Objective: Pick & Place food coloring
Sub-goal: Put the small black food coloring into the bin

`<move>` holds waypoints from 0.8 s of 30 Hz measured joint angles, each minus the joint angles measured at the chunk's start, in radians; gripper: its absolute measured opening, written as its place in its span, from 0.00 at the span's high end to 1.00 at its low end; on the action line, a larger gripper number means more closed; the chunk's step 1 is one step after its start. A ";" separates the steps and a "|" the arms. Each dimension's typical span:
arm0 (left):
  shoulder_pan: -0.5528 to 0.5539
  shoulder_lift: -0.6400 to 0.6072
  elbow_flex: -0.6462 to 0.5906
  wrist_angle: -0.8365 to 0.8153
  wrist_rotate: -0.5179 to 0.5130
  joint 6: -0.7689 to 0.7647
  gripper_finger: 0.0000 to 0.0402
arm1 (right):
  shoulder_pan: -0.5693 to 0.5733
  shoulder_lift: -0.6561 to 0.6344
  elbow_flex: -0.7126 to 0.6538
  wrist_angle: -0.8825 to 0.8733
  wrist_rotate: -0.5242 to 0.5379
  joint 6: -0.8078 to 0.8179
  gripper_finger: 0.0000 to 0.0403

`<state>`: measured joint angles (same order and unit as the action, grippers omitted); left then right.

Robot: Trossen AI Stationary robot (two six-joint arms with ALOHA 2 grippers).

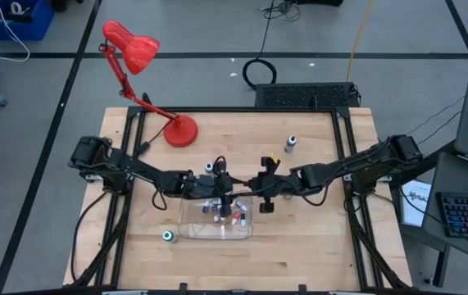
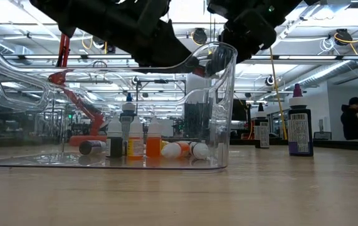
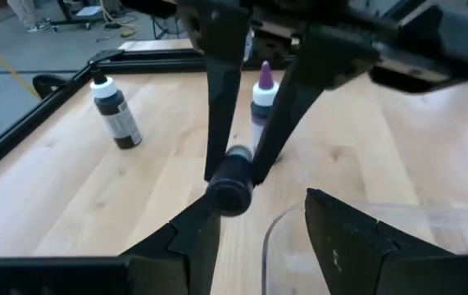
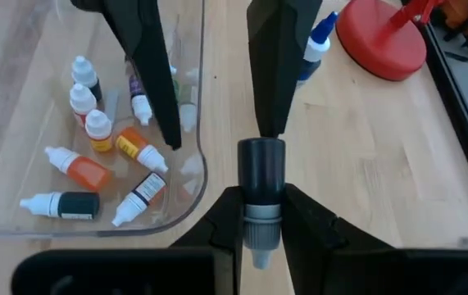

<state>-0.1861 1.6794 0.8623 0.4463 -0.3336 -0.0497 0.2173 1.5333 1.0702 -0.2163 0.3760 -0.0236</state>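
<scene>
My right gripper (image 4: pixel 262 197) is shut on a small dark food coloring bottle (image 4: pixel 261 168) with a whitish cap. It is held above the table just outside the right wall of the clear tray (image 4: pixel 201 164). My left gripper (image 3: pixel 262 209) is open and faces it. One of its fingers (image 4: pixel 147 74) is over the tray's inside and the other (image 4: pixel 273 74) is outside, its tip right at the bottle's base. I cannot tell whether it touches. Several small bottles (image 4: pixel 94 156) lie and stand on the tray's floor. My right gripper pinches the bottle's cap end (image 4: pixel 260 215) between its two fingers. The bottle lies along the fingers, cap toward the wrist, with its dark body (image 3: pixel 232 184) sticking out past the fingertips. The fingers slant down from the table's right side. The bottle is lifted clear.
A red desk lamp (image 1: pixel 180 129) stands at the far left. Two loose bottles (image 1: pixel 291 144), one dark (image 3: pixel 117 115) and one purple-capped (image 3: pixel 260 106), stand far right of the grippers. A blue-capped bottle (image 1: pixel 210 166) stands behind the tray, and a teal one (image 1: pixel 169 236) stands at its near left.
</scene>
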 joint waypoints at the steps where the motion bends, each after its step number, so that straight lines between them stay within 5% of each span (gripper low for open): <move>1: 0.000 -0.005 0.000 -0.010 -0.005 0.003 0.55 | 0.000 0.000 0.000 0.002 -0.002 0.003 0.88; 8: 0.004 -0.005 0.000 -0.017 -0.067 0.003 0.55 | 0.021 -0.003 0.005 0.049 -0.013 0.000 0.88; 24: 0.007 -0.005 -0.001 0.022 0.004 0.006 0.55 | 0.027 -0.003 0.004 0.045 -0.013 0.000 0.88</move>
<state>-0.1791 1.6745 0.8608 0.4679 -0.3298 -0.0441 0.2443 1.5303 1.0740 -0.1716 0.3633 -0.0237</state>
